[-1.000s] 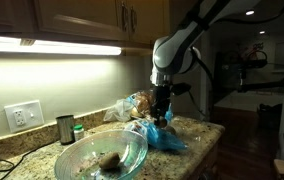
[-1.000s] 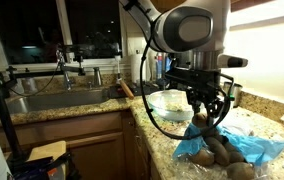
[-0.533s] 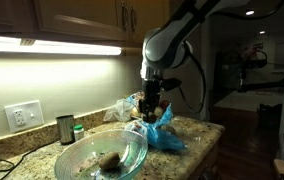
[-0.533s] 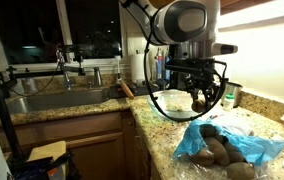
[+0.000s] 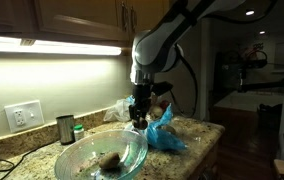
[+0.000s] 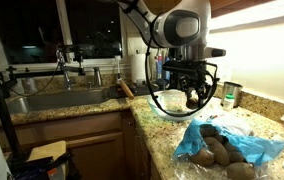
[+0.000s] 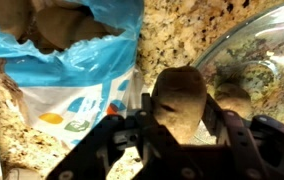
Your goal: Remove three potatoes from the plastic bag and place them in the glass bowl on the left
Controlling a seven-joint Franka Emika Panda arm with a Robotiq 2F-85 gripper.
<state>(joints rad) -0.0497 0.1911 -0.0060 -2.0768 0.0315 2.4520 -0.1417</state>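
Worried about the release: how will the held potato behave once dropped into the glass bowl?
Being oval, the potato will probably roll a little in the curved glass bowl. It looks firm, so the gripper likely holds it without squashing.

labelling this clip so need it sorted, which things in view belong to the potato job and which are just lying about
Belong to the job:
gripper, shut on the held potato
glass bowl
potato in the bowl
plastic bag
bagged potatoes

Just lying about:
metal cup
green-topped jar
wall outlet
sink
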